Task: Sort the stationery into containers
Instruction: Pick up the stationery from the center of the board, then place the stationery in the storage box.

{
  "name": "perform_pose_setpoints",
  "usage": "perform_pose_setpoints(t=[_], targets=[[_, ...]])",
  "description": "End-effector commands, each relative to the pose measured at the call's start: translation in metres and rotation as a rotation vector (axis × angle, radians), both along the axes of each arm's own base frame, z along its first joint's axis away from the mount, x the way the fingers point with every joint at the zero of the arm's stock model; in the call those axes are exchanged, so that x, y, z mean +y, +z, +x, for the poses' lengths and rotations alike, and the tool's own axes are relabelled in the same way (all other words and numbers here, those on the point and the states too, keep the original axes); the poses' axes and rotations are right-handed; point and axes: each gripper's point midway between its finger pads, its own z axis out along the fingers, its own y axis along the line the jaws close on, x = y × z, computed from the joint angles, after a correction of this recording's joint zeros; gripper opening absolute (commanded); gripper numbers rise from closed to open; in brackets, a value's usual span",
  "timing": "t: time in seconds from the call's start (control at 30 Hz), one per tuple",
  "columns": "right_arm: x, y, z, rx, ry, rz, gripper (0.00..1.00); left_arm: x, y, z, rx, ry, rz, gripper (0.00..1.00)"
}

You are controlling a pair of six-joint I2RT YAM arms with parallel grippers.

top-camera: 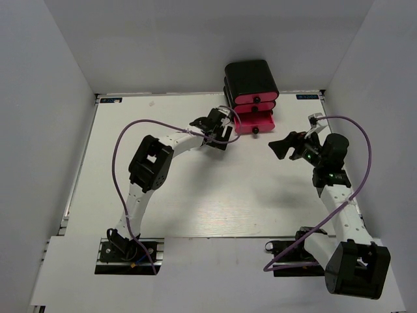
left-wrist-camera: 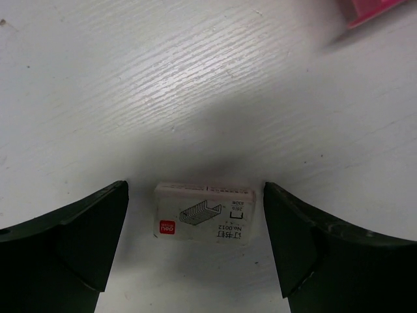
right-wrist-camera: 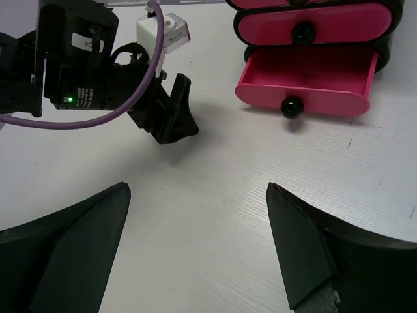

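Note:
A tiny white staple box lies flat on the table between the fingers of my left gripper. The jaws are open, with a small gap on each side of the box. In the top view this gripper points down just left of the containers and hides the box. The black case holds three pink drawers. The bottom drawer is pulled out and looks empty; the two above are shut. My right gripper is open and empty over bare table, right of the drawers. No pens or markers are in view.
The white table has grey walls on three sides. The case stands at the far edge. A purple cable loops from each arm. A corner of the pink open drawer shows at the top right of the left wrist view.

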Motion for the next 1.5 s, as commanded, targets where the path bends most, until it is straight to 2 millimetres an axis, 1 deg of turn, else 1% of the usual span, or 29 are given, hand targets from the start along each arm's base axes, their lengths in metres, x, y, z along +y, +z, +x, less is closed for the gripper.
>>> perform_pose_setpoints(t=[0.0, 0.03, 0.1, 0.2, 0.23, 0.3, 0.33, 0.4, 0.47, 0.5, 0.53, 0.57, 0.6, 0.63, 0.67, 0.7, 0.73, 0.77, 0.8, 0.87, 0.93, 1.0, 1.03, 1.1, 1.17, 1.27, 1.3, 1.37, 1.47], targets=[[-0.008, 0.008, 0.003, -0.057, -0.024, -0.017, 0.9, -0.003, 0.01, -0.012, 0.023, -0.048, -0.019, 0.94], [-0.009, 0.007, 0.003, -0.055, -0.024, -0.017, 0.9, -0.001, 0.002, -0.018, 0.046, -0.054, -0.012, 0.93], [-0.011, 0.007, 0.004, -0.056, -0.029, -0.011, 0.9, 0.002, 0.007, -0.021, 0.042, -0.054, -0.015, 0.91], [-0.012, 0.005, 0.003, -0.053, -0.028, -0.007, 0.9, 0.002, 0.003, -0.024, 0.056, -0.061, -0.015, 0.79], [-0.012, 0.004, 0.003, -0.054, -0.026, -0.007, 0.9, 0.0, 0.003, -0.026, 0.062, -0.068, -0.023, 0.69], [-0.015, 0.005, 0.003, -0.056, -0.037, -0.008, 0.9, -0.008, 0.014, -0.02, 0.046, -0.073, -0.057, 0.56], [-0.017, 0.005, 0.003, -0.063, -0.044, -0.012, 0.9, -0.012, 0.018, -0.02, 0.048, -0.074, -0.078, 0.45], [-0.022, 0.006, 0.004, -0.07, -0.069, -0.014, 0.87, -0.021, 0.042, -0.014, 0.016, -0.07, -0.131, 0.32], [-0.024, 0.01, 0.003, -0.089, -0.08, -0.011, 0.82, -0.04, 0.07, -0.014, -0.022, -0.077, -0.208, 0.21], [-0.024, 0.011, 0.002, -0.091, -0.08, -0.002, 0.79, -0.045, 0.085, -0.01, -0.047, -0.069, -0.241, 0.2], [-0.025, 0.012, 0.002, -0.096, -0.085, -0.002, 0.75, -0.05, 0.092, -0.011, -0.043, -0.073, -0.279, 0.18], [-0.025, 0.012, 0.001, -0.097, -0.087, -0.001, 0.66, -0.058, 0.108, -0.008, -0.066, -0.071, -0.333, 0.16], [-0.026, 0.012, 0.001, -0.093, -0.089, 0.004, 0.6, -0.063, 0.118, -0.008, -0.064, -0.042, -0.393, 0.13], [-0.027, 0.012, 0.002, -0.092, -0.094, 0.007, 0.54, -0.068, 0.127, -0.008, -0.066, -0.042, -0.436, 0.13], [-0.028, 0.013, 0.002, -0.094, -0.1, 0.004, 0.42, -0.073, 0.133, -0.005, -0.079, -0.029, -0.472, 0.12], [-0.03, 0.013, 0.003, -0.088, -0.116, 0.005, 0.36, -0.08, 0.147, -0.003, -0.076, -0.008, -0.535, 0.12], [-0.032, 0.013, 0.003, -0.088, -0.121, -0.001, 0.31, -0.083, 0.153, -0.003, -0.069, 0.001, -0.564, 0.12], [-0.034, 0.011, 0.004, -0.075, -0.128, -0.002, 0.25, -0.087, 0.154, 0.001, -0.067, 0.015, -0.587, 0.12], [-0.034, 0.012, 0.004, -0.077, -0.129, -0.006, 0.11, -0.093, 0.162, 0.004, -0.059, 0.045, -0.633, 0.12], [-0.035, 0.013, 0.004, -0.077, -0.132, -0.008, 0.0, -0.099, 0.165, 0.01, -0.054, 0.069, -0.673, 0.12], [-0.036, 0.01, 0.004, -0.068, -0.135, -0.01, 0.0, -0.108, 0.167, 0.018, -0.047, 0.106, -0.74, 0.1], [-0.037, 0.011, 0.004, -0.068, -0.139, -0.005, 0.0, -0.115, 0.178, 0.026, -0.068, 0.125, -0.797, 0.09], [-0.038, 0.01, 0.004, -0.067, -0.143, -0.007, 0.0, -0.116, 0.169, 0.03, -0.058, 0.157, -0.809, 0.09], [-0.038, 0.011, 0.004, -0.069, -0.145, -0.005, 0.0, -0.121, 0.176, 0.038, -0.076, 0.168, -0.845, 0.09], [-0.038, 0.011, 0.004, -0.065, -0.144, 0.001, 0.0, -0.128, 0.167, 0.045, -0.058, 0.189, -0.863, 0.09], [-0.04, 0.013, 0.004, -0.073, -0.15, -0.001, 0.0, -0.136, 0.167, 0.052, -0.054, 0.19, -0.895, 0.08], [-0.04, 0.013, 0.004, -0.075, -0.151, -0.004, 0.0, -0.139, 0.153, 0.052, -0.032, 0.187, -0.883, 0.08], [-0.041, 0.016, 0.004, -0.081, -0.156, -0.005, 0.0, -0.142, 0.158, 0.055, -0.045, 0.185, -0.907, 0.08], [-0.04, 0.015, 0.004, -0.079, -0.154, -0.005, 0.0, -0.143, 0.156, 0.064, -0.072, 0.203, -0.909, 0.08]])
